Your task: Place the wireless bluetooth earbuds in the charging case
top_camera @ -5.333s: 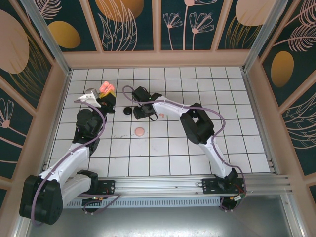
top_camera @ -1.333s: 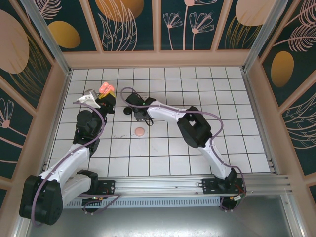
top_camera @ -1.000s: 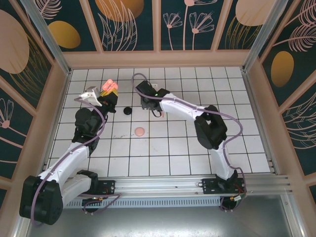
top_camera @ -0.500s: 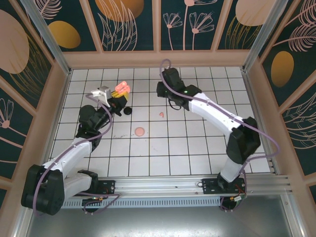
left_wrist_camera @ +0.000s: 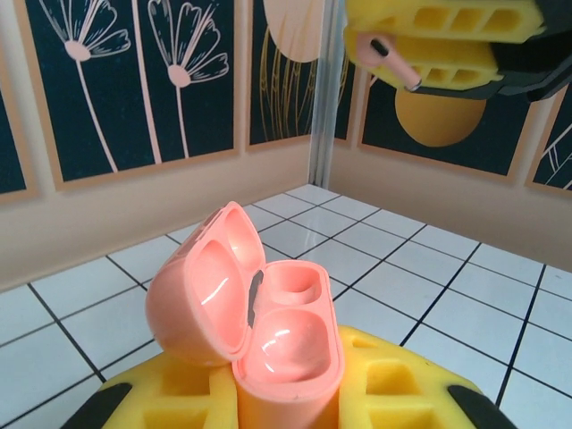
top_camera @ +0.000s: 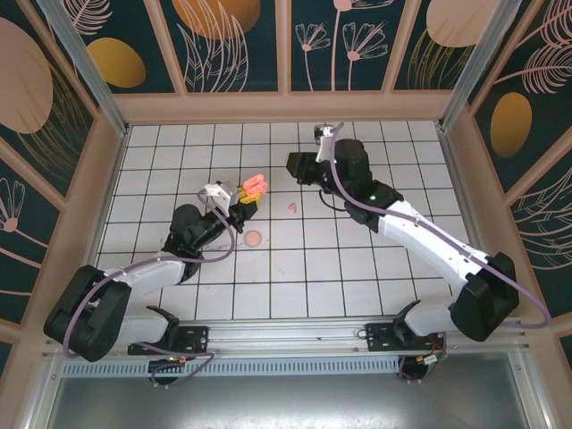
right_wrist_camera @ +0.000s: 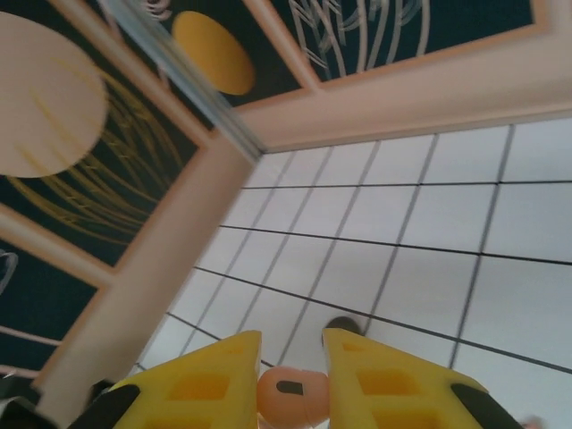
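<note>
At right hand [right_wrist_camera: 292, 353], coral earbud [right_wrist_camera: 290, 395], base cropped

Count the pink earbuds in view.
2. One earbud is pinched in the right gripper; the other earbud lies loose on the tiles, right of the open case in the left gripper. More may be hidden.

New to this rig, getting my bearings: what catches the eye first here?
An open coral-pink charging case stands pinched in the left claw, mid-table. Facing it, the right claw grips a pink earbud; another tiny pink earbud lies on the white tiles nearby.
</note>
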Available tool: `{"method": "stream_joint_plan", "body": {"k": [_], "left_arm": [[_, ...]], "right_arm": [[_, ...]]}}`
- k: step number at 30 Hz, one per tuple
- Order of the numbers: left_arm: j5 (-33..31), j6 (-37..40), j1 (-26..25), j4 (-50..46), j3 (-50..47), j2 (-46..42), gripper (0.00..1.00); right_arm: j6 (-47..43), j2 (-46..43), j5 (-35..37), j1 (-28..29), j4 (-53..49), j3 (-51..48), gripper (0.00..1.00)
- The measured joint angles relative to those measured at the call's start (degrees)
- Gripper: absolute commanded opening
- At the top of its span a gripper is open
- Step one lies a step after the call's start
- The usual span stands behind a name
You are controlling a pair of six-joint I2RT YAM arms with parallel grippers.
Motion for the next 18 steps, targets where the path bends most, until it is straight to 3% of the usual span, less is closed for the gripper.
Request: {"method": "stream_joint_plan", "body": {"k": [6, 18], "left_arm": [[0.0, 1.4, -1.3, 3.4, 2.7, 3.0, 0.00], [0.2, 0.9, -1.9, 3.2, 12.9, 5.7, 0.00]], "right_arm": [[1.1, -4.2, -3.6, 0.1, 12.7, -6.6, 0.23], [3.0, -4.2, -2.5, 4.3, 37.0, -13.1, 0.23]]}}
